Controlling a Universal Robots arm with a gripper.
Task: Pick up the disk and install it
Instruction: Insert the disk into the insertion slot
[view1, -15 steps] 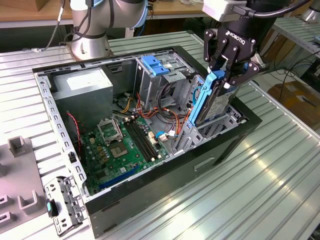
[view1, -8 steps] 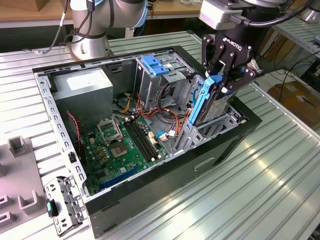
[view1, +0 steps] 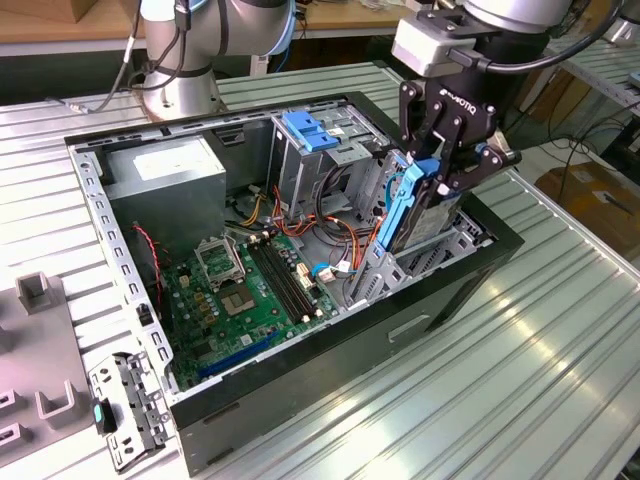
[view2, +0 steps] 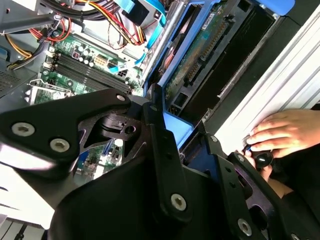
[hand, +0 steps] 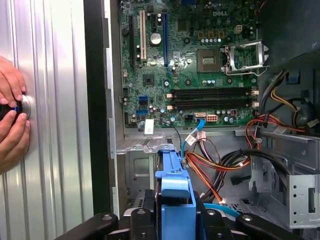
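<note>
The disk (view1: 418, 205), grey metal with blue side rails, stands on edge and tilted, its lower end inside the drive bay (view1: 445, 255) at the exterior view's right end of the open computer case (view1: 95, 200). My gripper (view1: 442, 165) is shut on the disk's upper end from above. In the second wrist view the disk's green circuit-board side (view2: 200, 55) faces the camera, and a black finger (view2: 159, 131) presses against the blue rail (view2: 176, 126). In the first wrist view the blue rail (hand: 175, 185) sticks out from between the black fingers.
Inside the case lie a green motherboard (view1: 245, 290), a grey power supply box (view1: 165, 170), a tall metal cage with a blue handle (view1: 305, 135) and loose orange and red cables (view1: 335, 235). A person's hands (hand: 10, 117) rest on the ribbed metal table (view1: 520, 340) beside the case.
</note>
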